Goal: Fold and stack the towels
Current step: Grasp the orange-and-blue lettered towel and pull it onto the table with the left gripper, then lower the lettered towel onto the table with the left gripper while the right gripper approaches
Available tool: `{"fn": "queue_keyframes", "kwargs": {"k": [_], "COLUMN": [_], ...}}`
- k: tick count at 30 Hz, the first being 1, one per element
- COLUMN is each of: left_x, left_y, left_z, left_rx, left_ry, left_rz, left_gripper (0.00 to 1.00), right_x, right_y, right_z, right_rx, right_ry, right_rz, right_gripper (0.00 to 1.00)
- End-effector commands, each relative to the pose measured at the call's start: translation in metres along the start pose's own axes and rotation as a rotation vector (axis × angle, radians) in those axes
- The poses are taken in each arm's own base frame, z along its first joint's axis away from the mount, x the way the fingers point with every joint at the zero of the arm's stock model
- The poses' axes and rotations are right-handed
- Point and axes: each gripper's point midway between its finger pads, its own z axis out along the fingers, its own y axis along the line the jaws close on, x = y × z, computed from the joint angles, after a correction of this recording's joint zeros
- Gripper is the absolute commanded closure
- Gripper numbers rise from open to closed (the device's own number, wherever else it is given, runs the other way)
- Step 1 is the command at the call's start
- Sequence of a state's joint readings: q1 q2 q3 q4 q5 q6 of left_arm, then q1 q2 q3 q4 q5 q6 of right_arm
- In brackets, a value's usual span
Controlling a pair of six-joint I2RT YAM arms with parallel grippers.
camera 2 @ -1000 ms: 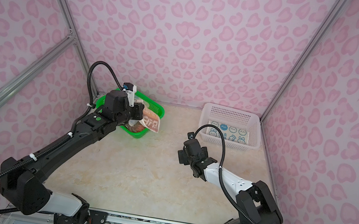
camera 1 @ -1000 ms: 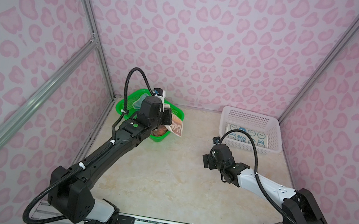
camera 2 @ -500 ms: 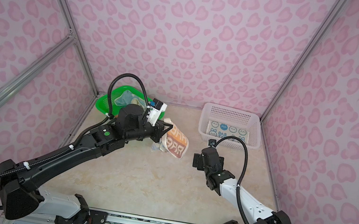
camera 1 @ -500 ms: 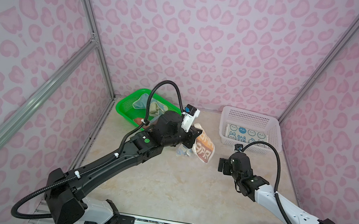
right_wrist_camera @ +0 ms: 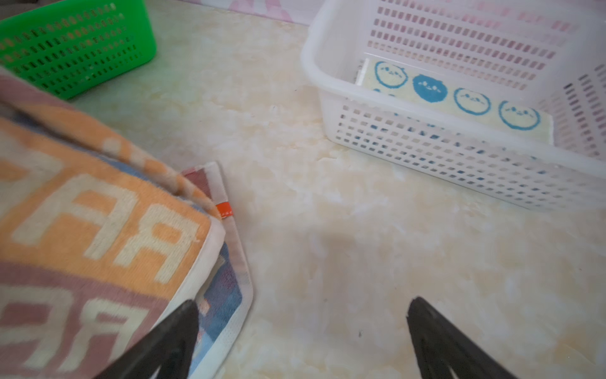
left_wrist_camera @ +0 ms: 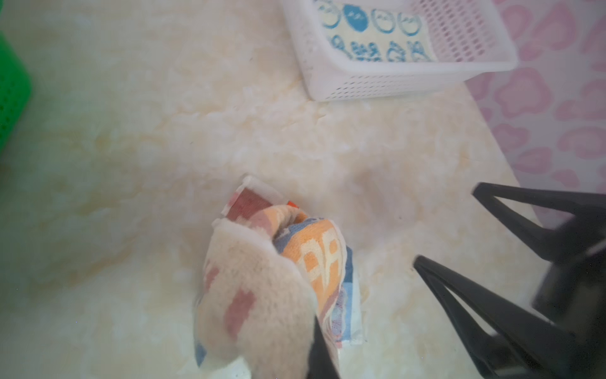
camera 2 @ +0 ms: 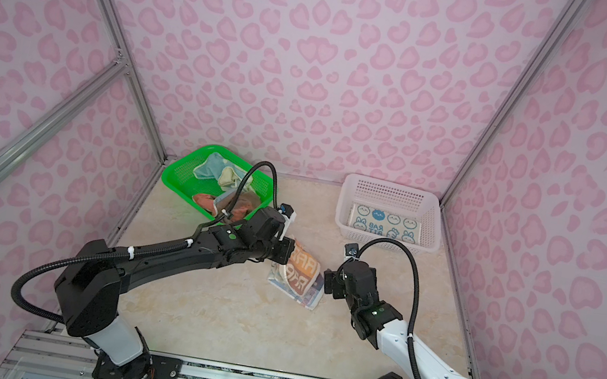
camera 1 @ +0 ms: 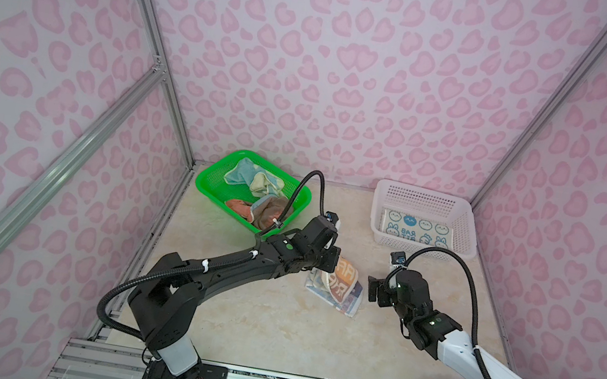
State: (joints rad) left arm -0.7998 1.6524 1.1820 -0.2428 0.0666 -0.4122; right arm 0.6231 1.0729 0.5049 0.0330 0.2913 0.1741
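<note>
The multicolour lettered towel (camera 1: 339, 289) (camera 2: 298, 278) droops from my left gripper (camera 1: 324, 264), which is shut on its upper edge; its lower part lies bunched on the table's middle. In the left wrist view the towel (left_wrist_camera: 272, 295) covers the jaws. My right gripper (camera 1: 372, 291) (right_wrist_camera: 301, 305) stands open just right of the towel (right_wrist_camera: 82, 229), with one finger over its hem. A folded cream towel with blue rabbits (camera 1: 417, 229) (right_wrist_camera: 459, 98) lies flat in the white basket (camera 1: 429, 194). A pale yellow and teal towel (camera 1: 253, 179) and an orange-brown one (camera 1: 264, 211) lie crumpled in the green basket (camera 1: 211, 178).
The green basket stands at the back left and the white basket at the back right, both near the rear wall. Pink patterned walls and metal frame posts enclose the beige marble-look table (camera 1: 247, 328) on three sides.
My left arm has carried the lettered towel out of the green basket, right and forward, and lowered it to the table's middle. My right gripper shifted a little and stays open.
</note>
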Motion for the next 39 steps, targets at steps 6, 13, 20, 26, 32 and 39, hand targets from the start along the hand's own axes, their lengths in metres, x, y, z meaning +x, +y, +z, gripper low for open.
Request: {"fn": "queue_keyframes", "kwargs": {"k": [6, 13, 20, 26, 32, 39], "left_x": [0.039, 0.025, 0.015, 0.037, 0.060, 0.076], "left_y": [0.050, 0.065, 0.035, -0.005, -0.037, -0.037], "left_z": [0.014, -0.023, -0.056, -0.051, -0.013, 0.040], "left_rx": [-0.121, -0.192, -0.135, -0.045, -0.043, -0.153], "left_ry": [0.059, -0.079, -0.186, -0.144, -0.031, 0.116], "left_rz": [-0.158, -0.079, 0.111, 0.274, 0.348, 0.289], "left_gripper": [0.47, 0.02, 0.01, 0.05, 0.13, 0.39], "right_x": [-0.011, -0.008, 0.000, 0.009, 0.015, 0.019], "right_y": [0.023, 0.030, 0.014, -0.004, -0.031, -0.055], "right_z": [0.007, 0.020, 0.030, 0.033, 0.026, 0.009], "right_rx": [-0.025, -0.033, 0.098, 0.162, 0.185, 0.220], "right_ry": [-0.048, -0.008, 0.134, 0.190, 0.175, 0.114], "right_rz": [-0.137, -0.132, -0.086, 0.003, 0.151, 0.213], "right_gripper": [0.01, 0.01, 0.01, 0.02, 0.04, 0.05]}}
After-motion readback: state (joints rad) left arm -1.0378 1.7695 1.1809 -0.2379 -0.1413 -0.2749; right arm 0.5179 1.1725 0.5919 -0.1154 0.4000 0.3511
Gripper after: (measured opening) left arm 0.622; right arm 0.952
